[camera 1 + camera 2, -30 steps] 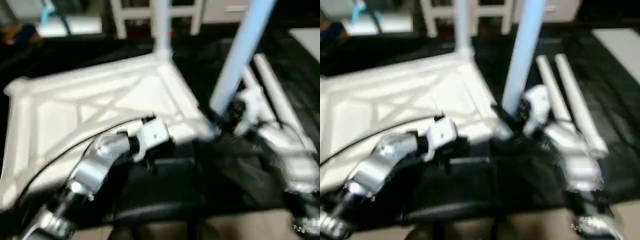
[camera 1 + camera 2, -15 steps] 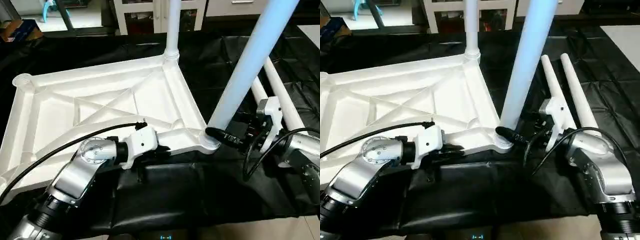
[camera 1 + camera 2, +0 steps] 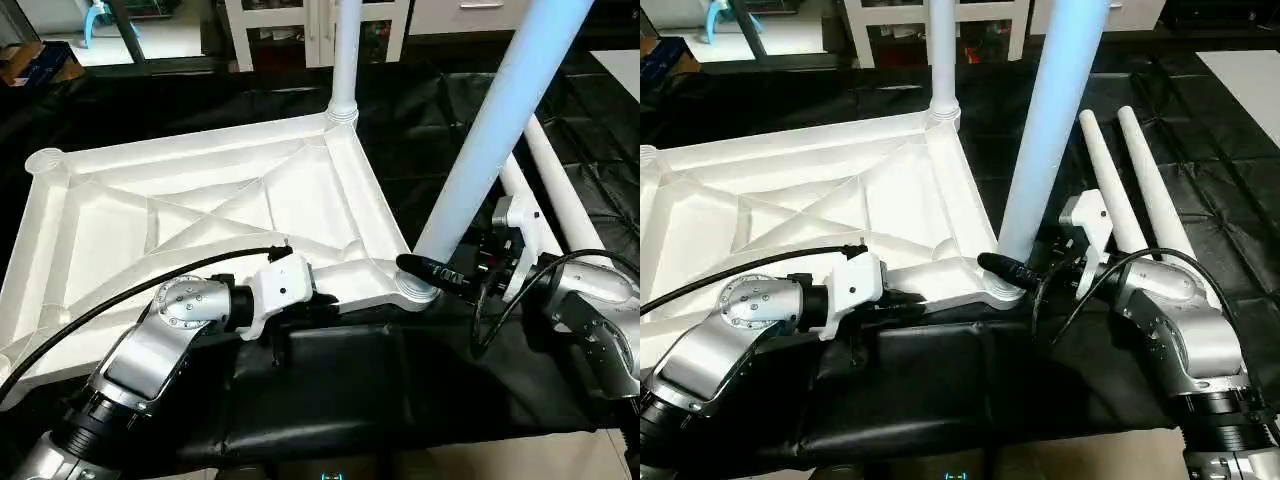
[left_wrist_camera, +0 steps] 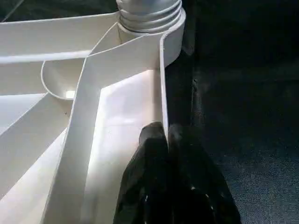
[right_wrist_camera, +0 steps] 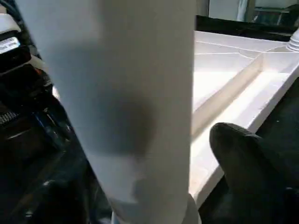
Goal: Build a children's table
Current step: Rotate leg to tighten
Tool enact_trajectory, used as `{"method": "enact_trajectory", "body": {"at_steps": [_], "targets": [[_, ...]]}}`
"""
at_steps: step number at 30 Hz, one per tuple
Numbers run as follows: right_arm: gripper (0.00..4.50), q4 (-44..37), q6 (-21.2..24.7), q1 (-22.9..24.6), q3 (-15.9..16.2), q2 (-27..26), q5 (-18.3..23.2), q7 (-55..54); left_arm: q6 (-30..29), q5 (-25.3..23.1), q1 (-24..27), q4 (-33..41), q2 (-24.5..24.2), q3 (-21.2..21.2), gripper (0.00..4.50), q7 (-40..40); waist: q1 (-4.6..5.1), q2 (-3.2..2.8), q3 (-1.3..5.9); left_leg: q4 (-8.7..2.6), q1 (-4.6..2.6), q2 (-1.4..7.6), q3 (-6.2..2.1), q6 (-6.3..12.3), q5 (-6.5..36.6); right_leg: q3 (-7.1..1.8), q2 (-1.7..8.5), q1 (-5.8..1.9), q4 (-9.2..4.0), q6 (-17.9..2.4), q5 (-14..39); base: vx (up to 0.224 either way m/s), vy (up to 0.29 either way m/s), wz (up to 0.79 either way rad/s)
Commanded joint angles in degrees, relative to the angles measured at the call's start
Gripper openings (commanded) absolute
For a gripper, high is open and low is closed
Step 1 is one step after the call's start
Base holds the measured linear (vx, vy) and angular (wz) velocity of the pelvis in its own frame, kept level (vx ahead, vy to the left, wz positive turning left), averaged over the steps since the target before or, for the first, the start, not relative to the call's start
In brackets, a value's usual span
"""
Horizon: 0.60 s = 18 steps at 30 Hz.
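1. Once checked from the head cams, found the table top (image 3: 200, 200) lying flat and upside down on the black-covered desk (image 3: 330, 380), X-ribs facing up.
2. Spotted one leg (image 3: 345, 60) standing upright in the far corner socket, right at the back of the top.
3. Saw a second leg (image 3: 490, 130) standing in the near right corner socket, much closer to the camera and looking pale blue in the light.
4. Counted two loose legs (image 3: 1140, 170) lying side by side on the black sheet, just to the right of the top and behind the right forearm.
5. Found the left hand (image 4: 167, 133) clamped tight on the thin rim wall along the top's near edge, one black finger on each side, a short way from the near right socket.
6. Caught the right hand (image 3: 428, 268) spread open around the base of the near leg, just above its socket. Could see a sliver of white top between one finger (image 5: 247, 158) and the tube in the wrist view, so not squeezing it.
7. Noticed an open round socket (image 3: 45, 160) at the far left corner.
8. Also spotted a black cable (image 3: 120, 290) arcing from the left wrist across the near part of the top, plus some white shelving (image 3: 320, 20) beyond the desk.
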<state>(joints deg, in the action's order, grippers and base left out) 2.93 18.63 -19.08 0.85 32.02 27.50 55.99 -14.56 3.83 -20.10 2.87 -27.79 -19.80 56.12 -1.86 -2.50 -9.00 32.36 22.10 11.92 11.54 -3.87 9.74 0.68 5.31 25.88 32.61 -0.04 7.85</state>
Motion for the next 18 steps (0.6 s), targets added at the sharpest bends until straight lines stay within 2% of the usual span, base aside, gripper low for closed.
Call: {"method": "enact_trajectory", "body": {"at_steps": [1,4,6,8,11,12,13,14,15,16,18], "targets": [[3.32,0.4,1.1,0.6,-0.8,0.7,-0.2,-0.3,-0.7,-0.1,2.0,0.5,-1.1,-1.9,0.0,1.8,-0.07,0.22,4.05,-3.21,-1.21,0.41,0.14,5.9,8.7,-0.68,0.82,-3.54,-2.32,-15.1,6.7,0.0,0.0,0.0],[3.25,0.5,1.1,0.9,-0.9,0.1,-1.1,-1.9,-0.7,-0.2,2.0,0.3,-1.1,-2.0,0.0,1.8,-0.08,0.13,4.19,-3.14,-1.16,0.37,0.14,6.1,8.1,-0.63,0.77,-3.63,-2.2,-15.5,5.3,0.0,0.0,0.0],[3.02,0.8,1.0,0.9,-0.7,-0.6,-2.0,-3.4,-0.7,-0.3,1.9,0.1,-0.9,-2.1,0.0,1.7,-0.02,0.19,4.18,-3.14,-1.08,0.34,0.12,5.99,8.2,-0.62,0.78,-3.68,-2.19,-15.6,5.5,0.0,0.0,0.0],[2.94,1.3,0.8,0.8,-0.3,-1.6,-3.4,-5.8,-0.8,-0.4,1.6,-0.1,-0.6,-2.2,0.0,1.6,-0.02,0.17,4.19,-3.16,-1.12,0.34,0.12,5.64,9.2,-0.63,0.85,-3.65,-2.3,-15.4,6.9,0.0,0.0,0.0],[2.63,2.6,1.9,0.5,1.2,-4.8,-6.8,-12.5,-2.5,-1.7,0.6,-1.0,0.5,-2.4,0.0,-0.7,0.23,0.24,3.88,-3.36,-1.04,0.3,0.05,4.11,11.8,-0.67,0.92,-3.42,-2.75,-14.0,12.1,0.0,0.0,0.0],[2.63,3.2,2.2,0.4,1.5,-5.8,-7.6,-14.6,-3.2,-2.4,0.2,-1.4,0.9,-2.6,0.0,-1.6,0.39,0.33,3.78,-3.46,-0.91,0.24,0.05,3.09,12.3,-0.72,0.92,-3.28,-2.92,-13.2,14.3,0.0,0.0,0.0],[2.55,6.0,2.9,-1.0,0.6,-9.4,-9.7,-22.4,-5.9,-4.0,-0.8,-2.4,2.7,-2.9,0.0,-4.8,0.5,0.19,3.78,-3.6,-1.08,0.17,-0.09,1.97,13.7,-0.63,0.94,-3.13,-3.15,-12.3,17.4,0.0,0.0,0.0],[2.5,7.2,3.1,-1.6,0.0,-10.9,-10.5,-25.8,-6.8,-4.5,-1.1,-2.9,3.6,-3.1,0.0,-6.0,0.67,0.21,3.78,-3.59,-1.14,0.2,0.02,1.4,14.0,-0.72,0.92,-2.92,-3.24,-12.0,17.9,0.0,0.0,0.0],[2.5,8.6,3.3,-2.4,-0.9,-12.5,-11.2,-29.6,-7.8,-4.9,-1.6,-3.4,4.7,-3.2,0.0,-7.3,0.8,0.37,3.68,-3.81,-1.13,0.09,-0.15,0.34,15.8,-0.63,0.95,-2.8,-3.63,-10.8,21.3,0.0,0.0,0.0],[2.37,11.6,2.7,-3.8,-2.8,-15.1,-13.4,-38.2,-9.4,-6.0,-2.6,-4.3,6.7,-3.8,0.0,-9.6,0.96,0.48,3.55,-3.85,-1.16,-0.07,-0.18,-0.69,16.6,-0.65,0.87,-2.63,-3.71,-9.6,23.3,0.0,0.0,0.0],[2.27,17.0,-1.1,-6.5,-7.0,-20.1,-15.6,-52.2,-12.4,-8.0,-4.9,-6.9,11.9,-4.7,0.0,-15.1,1.38,0.33,3.5,-4.0,-1.25,-0.17,-0.36,-1.7,18.6,-0.53,0.8,-2.22,-4.09,-8.1,26.1,-0.053,0.002,-0.01]]}}
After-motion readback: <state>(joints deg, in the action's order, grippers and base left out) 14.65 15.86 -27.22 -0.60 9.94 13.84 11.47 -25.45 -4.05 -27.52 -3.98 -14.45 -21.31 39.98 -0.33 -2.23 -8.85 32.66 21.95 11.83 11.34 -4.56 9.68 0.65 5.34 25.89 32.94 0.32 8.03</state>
